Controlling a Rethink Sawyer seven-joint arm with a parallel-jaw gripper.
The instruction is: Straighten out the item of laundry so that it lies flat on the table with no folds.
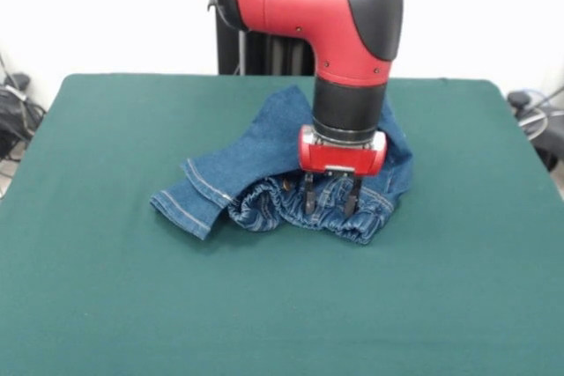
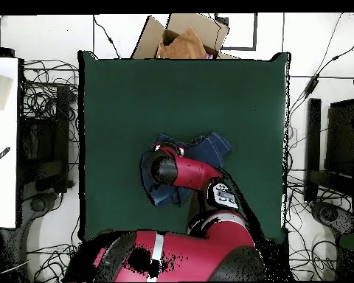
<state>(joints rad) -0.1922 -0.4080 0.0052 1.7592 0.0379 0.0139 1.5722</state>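
Covering table (image 1: 106,305): dark green cloth

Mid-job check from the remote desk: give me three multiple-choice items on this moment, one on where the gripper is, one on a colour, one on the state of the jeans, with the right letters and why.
1. Where is the red and black gripper?
A. Over the gathered waistband of the small blue denim jeans
B. Over a bare corner of the table
C. Drawn back out of view

2. What colour is the felt-like cloth on the large rectangular table?
A. Grey
B. Dark green
C. Tan

3. How do the jeans lie?
A. Flat, with both legs spread straight
B. Hanging off the table's edge
C. Bunched and folded in a heap

Answers:
1 A: in the front view the two fingertips stand apart at the waistband.
2 B: both views show a dark green top.
3 C: a hemmed leg end doubles over towards the waistband and cloth piles up behind the gripper.
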